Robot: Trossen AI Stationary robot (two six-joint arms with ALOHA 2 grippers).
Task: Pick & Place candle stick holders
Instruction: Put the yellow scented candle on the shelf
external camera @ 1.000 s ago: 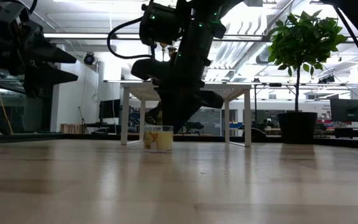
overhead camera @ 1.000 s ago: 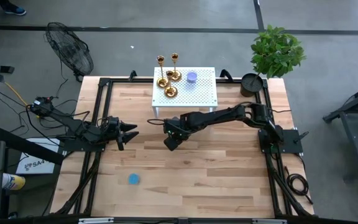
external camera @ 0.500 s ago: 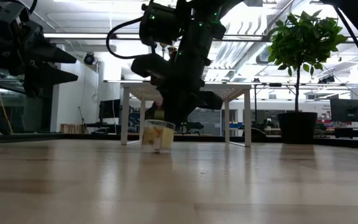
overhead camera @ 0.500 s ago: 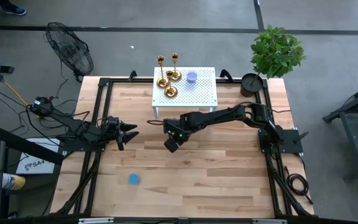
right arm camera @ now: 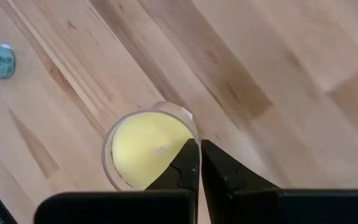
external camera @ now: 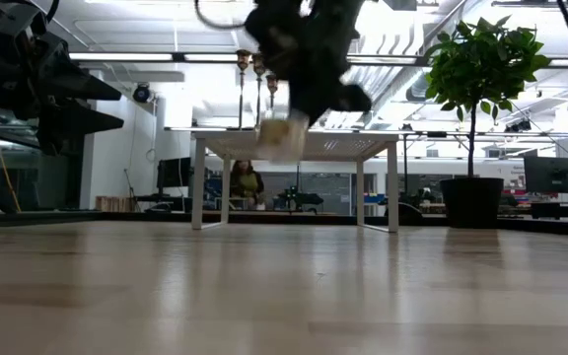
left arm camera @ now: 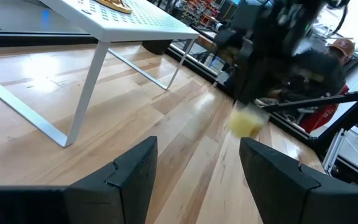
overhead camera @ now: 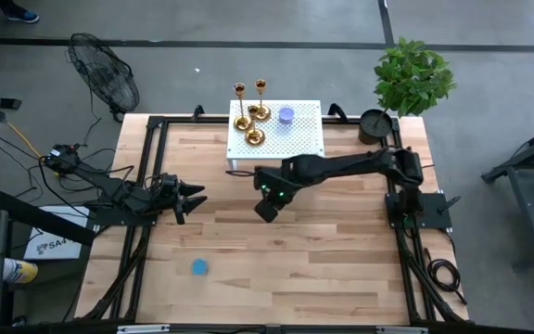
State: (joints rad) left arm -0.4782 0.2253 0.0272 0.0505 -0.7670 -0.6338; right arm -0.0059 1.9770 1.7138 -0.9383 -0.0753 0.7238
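Left gripper (overhead camera: 193,198) is idling over the table's left side, fingers spread apart, holding nothing. Blue disc (overhead camera: 199,267) is lying on the wood at about 5 o'clock from it, well apart. Right gripper (overhead camera: 266,206) is hanging mid-table, just at 6 o'clock of the white perforated stand (overhead camera: 304,139), fingers pinched on the rim of a small clear cup of yellow wax (right arm camera: 143,151); low view is showing that cup (external camera: 276,136) off the wood, up near stand-top height. The three candle stick holders (overhead camera: 251,115) are sitting on the stand's far-left corner, purple disc (overhead camera: 286,115) just at 3 o'clock of them. Judging the step as carrying the cup to the stand: the rim pinch looks thin, so keep the wrist level and clear the stand's near edge before going in. Open room is at centre and right of the stand top; the holders are crowding the left, so approach from 6 o'clock.
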